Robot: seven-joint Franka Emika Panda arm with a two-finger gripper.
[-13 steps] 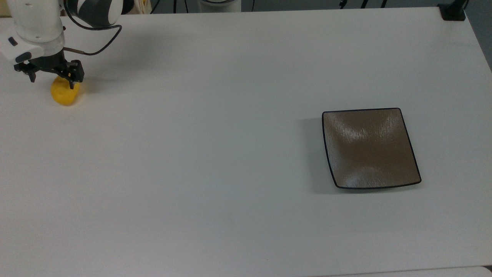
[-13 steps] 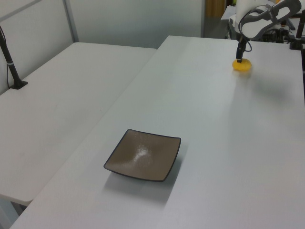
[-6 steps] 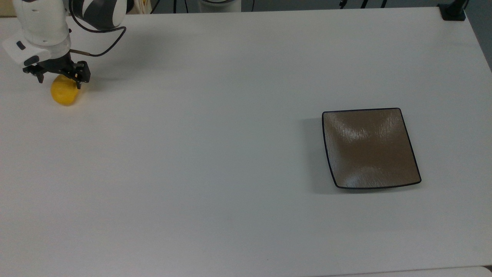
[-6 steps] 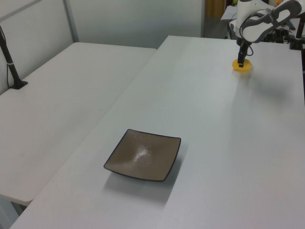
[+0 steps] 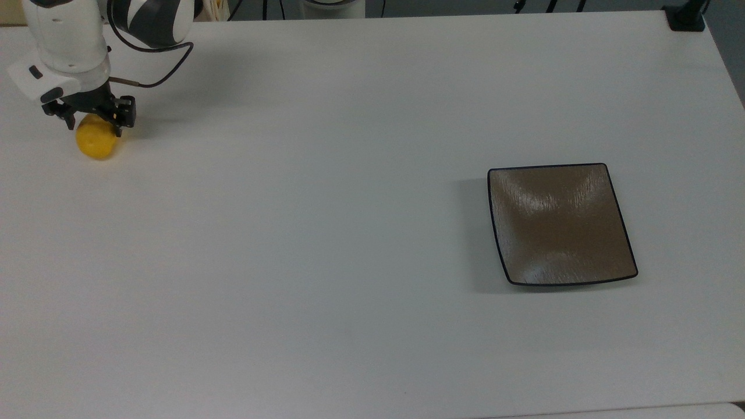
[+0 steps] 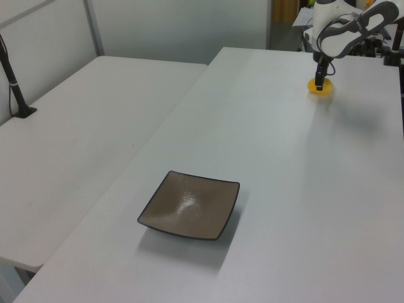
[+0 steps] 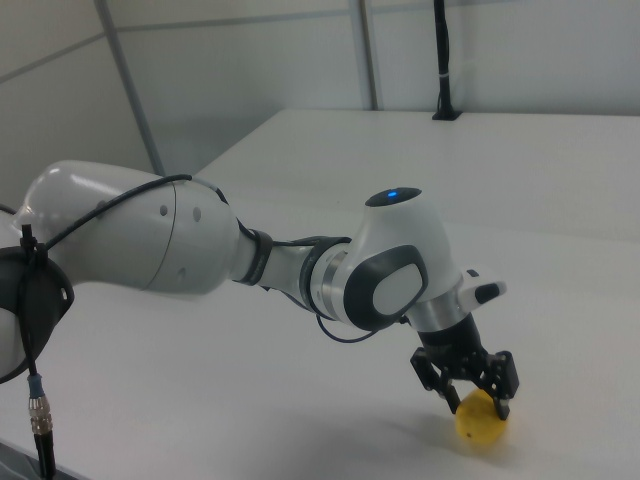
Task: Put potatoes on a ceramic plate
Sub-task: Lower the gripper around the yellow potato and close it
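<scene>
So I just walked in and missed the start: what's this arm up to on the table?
The gripper is down over a yellow potato that lies on the white table near the top view's upper left corner, its fingers either side of the potato. The square brown ceramic plate sits far off toward the top view's right with nothing on it. The potato is not yet lifted.

one potato (image 5: 96,142), one ceramic plate (image 5: 560,224), one table (image 5: 349,233)

Plain white table (image 5: 349,233) under even indoor light, second white table (image 6: 82,145) beside it on the left view's left, pale wall panels (image 6: 183,25) behind, black clamp post (image 6: 16,95) at its edge.
</scene>
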